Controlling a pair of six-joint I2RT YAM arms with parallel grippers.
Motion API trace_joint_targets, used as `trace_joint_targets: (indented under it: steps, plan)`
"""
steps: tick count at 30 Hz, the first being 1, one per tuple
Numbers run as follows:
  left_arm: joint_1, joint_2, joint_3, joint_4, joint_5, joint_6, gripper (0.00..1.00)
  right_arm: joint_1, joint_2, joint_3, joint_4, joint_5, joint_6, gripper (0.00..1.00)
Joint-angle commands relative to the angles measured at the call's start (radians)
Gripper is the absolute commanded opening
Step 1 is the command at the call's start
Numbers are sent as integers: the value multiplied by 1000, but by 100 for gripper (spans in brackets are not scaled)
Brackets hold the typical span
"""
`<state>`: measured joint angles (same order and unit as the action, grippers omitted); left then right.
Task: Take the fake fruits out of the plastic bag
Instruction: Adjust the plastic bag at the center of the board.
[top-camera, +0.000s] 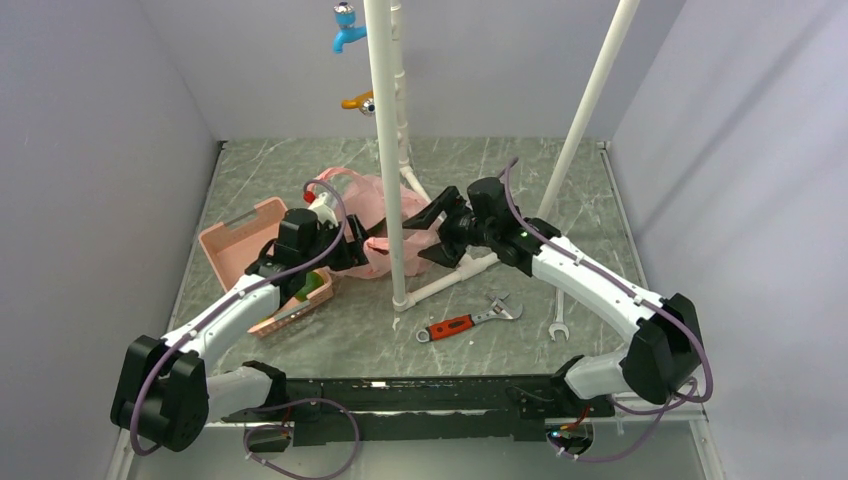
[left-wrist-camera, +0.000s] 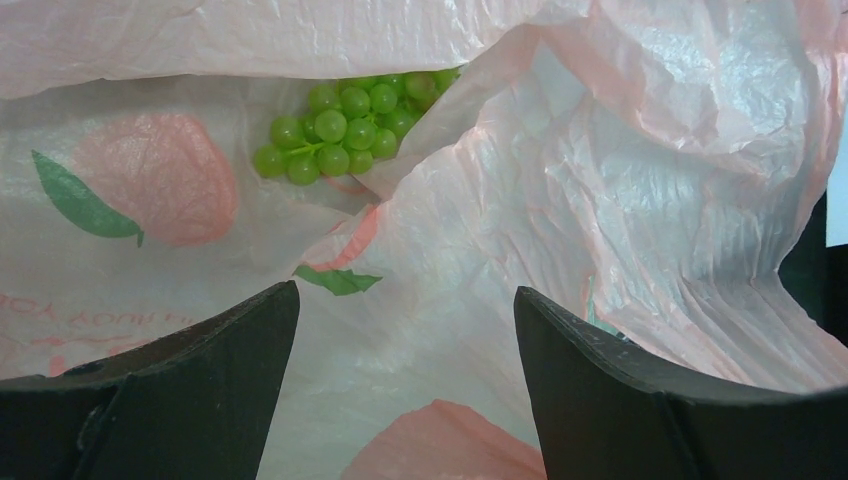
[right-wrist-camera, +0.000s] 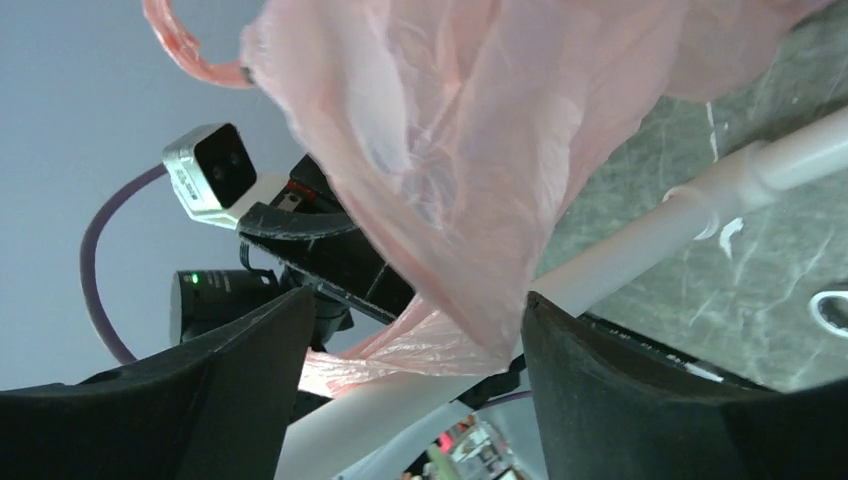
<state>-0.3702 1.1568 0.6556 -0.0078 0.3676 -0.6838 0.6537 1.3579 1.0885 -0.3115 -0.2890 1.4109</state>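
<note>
**Grapes in the bag, both grippers open**

Grapes (left-wrist-camera: 345, 125), a green bunch, lie inside the pink bag (left-wrist-camera: 620, 200), at the upper middle of my left wrist view and partly under a fold of plastic. My left gripper (left-wrist-camera: 405, 295) has its jaws spread wide over the bag and holds nothing. My right gripper (right-wrist-camera: 418, 298) is spread as wide. A corner of the bag hangs down between its fingers. I can't tell whether it brushes them, but nothing is pinched. From above, the bag sits mid-frame behind a white pipe (top-camera: 385, 150), with a gripper on either side. A pink basket (top-camera: 240, 240) lies left of it, a wrench (top-camera: 470, 320) at lower centre.
</note>
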Motion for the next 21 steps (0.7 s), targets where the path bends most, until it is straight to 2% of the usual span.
trace_joint_targets:
  steps: [1,5,6,7,8,10,11,15,21]
  plan:
    - [-10,-8,4,43,-23,-17,85,27,18,-32,47,23,173,67]
    - [-10,-19,21,11,-40,0,87,22,-13,-138,161,37,198,32]
    - [-10,-20,26,10,-39,2,87,18,-27,-180,200,50,178,21]
    - [-10,-20,30,-12,-40,7,88,13,-39,-207,267,64,128,3]
    - [-10,-20,35,-23,-43,13,88,7,-47,-219,285,76,62,0]
    - [-10,-14,45,-31,-47,27,88,-23,-57,-254,301,68,-78,0]
    - [-9,-7,55,-43,-50,37,88,-47,-62,-298,390,34,-151,0]
    - [-9,36,89,-62,-57,71,81,-170,-26,-501,953,-341,-322,0]
    - [-10,134,85,0,-28,66,70,-194,98,-542,1284,-630,-519,0]
